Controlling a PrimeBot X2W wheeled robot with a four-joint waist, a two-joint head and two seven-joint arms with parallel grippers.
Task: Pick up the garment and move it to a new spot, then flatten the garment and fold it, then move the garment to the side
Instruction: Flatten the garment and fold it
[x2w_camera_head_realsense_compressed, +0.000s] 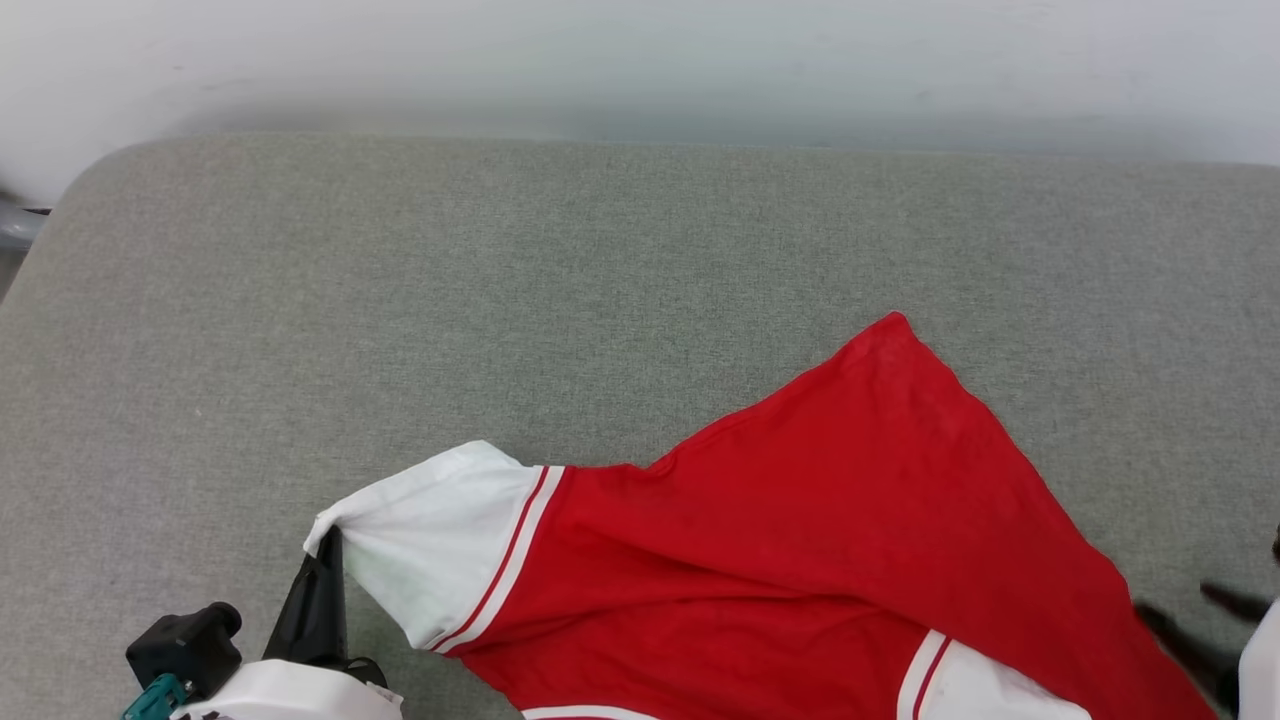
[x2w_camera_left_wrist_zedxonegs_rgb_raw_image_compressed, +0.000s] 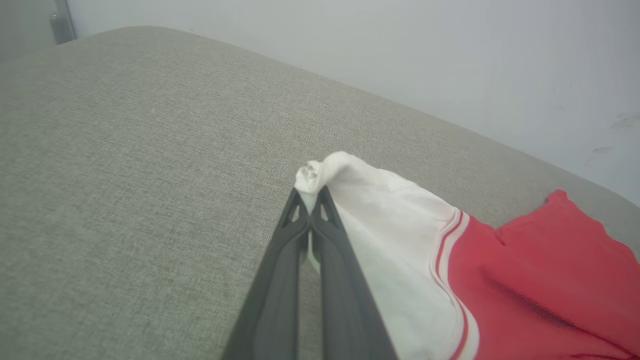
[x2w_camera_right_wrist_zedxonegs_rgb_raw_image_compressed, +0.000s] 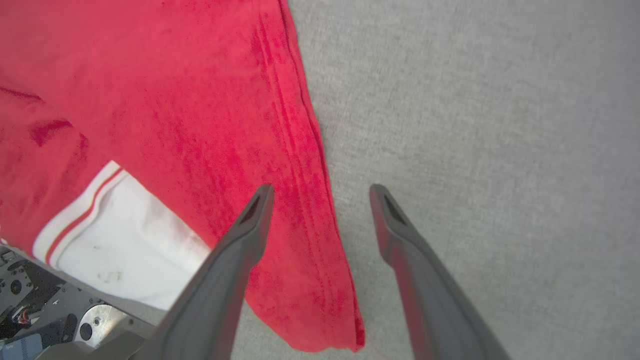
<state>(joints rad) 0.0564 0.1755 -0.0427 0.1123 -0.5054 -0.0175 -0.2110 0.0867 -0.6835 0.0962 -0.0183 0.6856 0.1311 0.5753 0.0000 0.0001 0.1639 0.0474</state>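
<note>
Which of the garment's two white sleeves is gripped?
The sleeve on the robot's left, its tip pinched by the left gripper, jaws shut; the other sleeve lies loose, untouched.

Robot test room, by the look of it: a broad pad (x2w_camera_head_realsense_compressed: 400, 300) covered in grey woven cloth, rounded at the corner like a mattress, stands against a plain white wall (x2w_camera_head_realsense_compressed: 640, 60). The wall carries faint scuff marks (x2w_camera_left_wrist_zedxonegs_rgb_raw_image_compressed: 622, 121), as in a working space rather than a furnished home. A grey metal fitting (x2w_camera_head_realsense_compressed: 15, 225) pokes in beside the pad's far left corner. Bare machine plates (x2w_camera_right_wrist_zedxonegs_rgb_raw_image_compressed: 75, 320) with screws and wiring, part of the robot's own body, sit at the pad's near edge.
</note>
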